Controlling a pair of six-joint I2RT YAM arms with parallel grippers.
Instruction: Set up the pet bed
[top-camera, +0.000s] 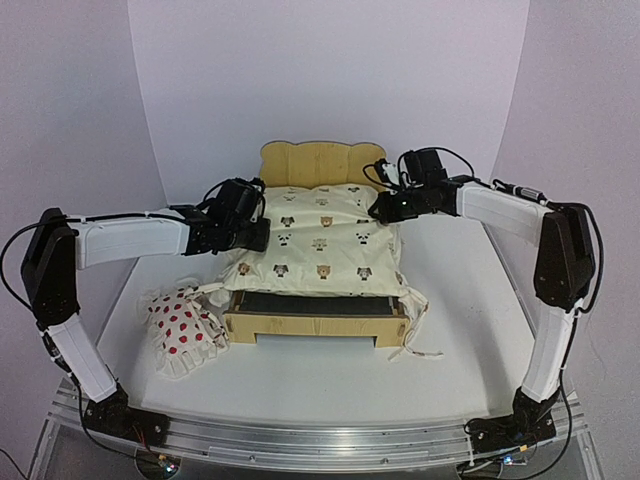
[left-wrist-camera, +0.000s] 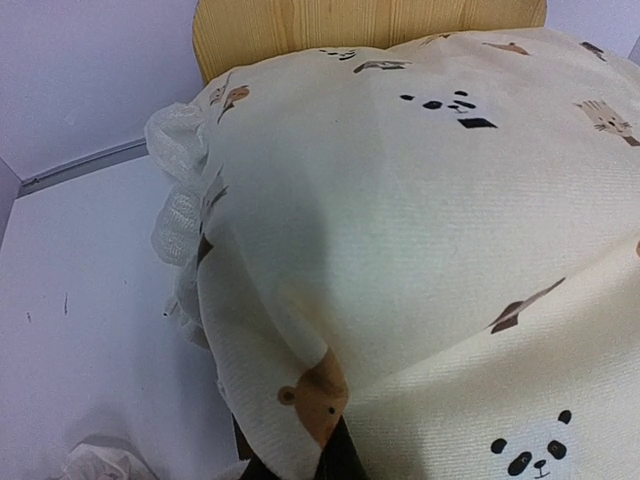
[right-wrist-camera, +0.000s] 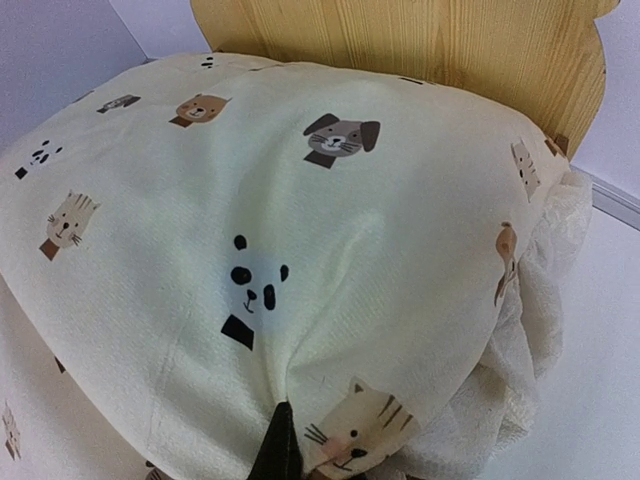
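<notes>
The quilt (left-wrist-camera: 420, 250) is filling both wrist views, its cloth puckering into folds that are running down to my fingers. My left hand (top-camera: 258, 234) is clamped on the quilt's left edge, and my right hand (top-camera: 383, 209) is pinching its right edge near the headboard (top-camera: 322, 160). I judge I am holding both sides at once so the cover can be spread square rather than dragged askew.

The bed (top-camera: 315, 324) is standing in the middle of the surface (top-camera: 330, 385), headboard away from my bases. The quilt is lying over most of it, bulging in the middle, and the dark base (top-camera: 315, 303) is showing at the foot, so the cover is probably needing a pull that way. The pillow (top-camera: 185, 322) is lying on the surface just beside the bed's near left corner, not yet on the bed.

The surface is looking white and matte, a metal rail (top-camera: 320, 435) is running along its near edge, and plain pale walls (top-camera: 330, 70) are closing in behind and at both sides.
</notes>
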